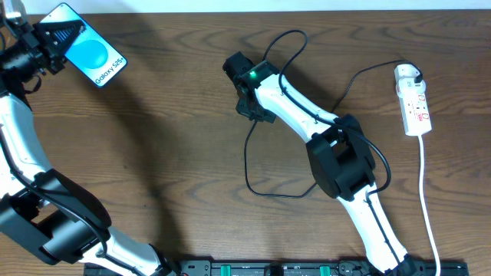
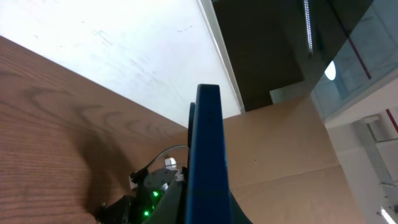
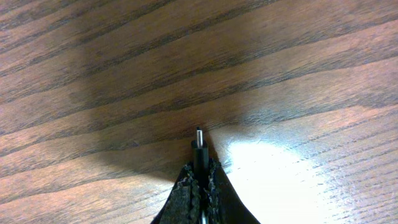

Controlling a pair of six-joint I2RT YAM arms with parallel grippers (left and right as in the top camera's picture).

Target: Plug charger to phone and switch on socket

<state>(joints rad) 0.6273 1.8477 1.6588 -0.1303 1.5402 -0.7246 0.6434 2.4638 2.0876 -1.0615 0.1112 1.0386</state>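
Note:
My left gripper (image 1: 55, 38) is shut on the phone (image 1: 92, 55) at the far left and holds it lifted and tilted, its blue "Galaxy S25+" screen facing up. In the left wrist view the phone (image 2: 207, 155) shows edge-on between the fingers. My right gripper (image 1: 244, 77) is shut on the charger's plug tip (image 3: 199, 144) in the middle of the table; the tip sticks out past the fingers above the wood. The black cable (image 1: 253, 165) loops back to the white adapter (image 1: 407, 75) seated in the socket (image 1: 415, 107), a white power strip at the far right.
The power strip's white cord (image 1: 426, 192) runs down the right side to the front edge. A cardboard wall (image 2: 292, 155) and a white surface (image 2: 124, 50) stand beyond the table in the left wrist view. Bare wood lies between the two grippers.

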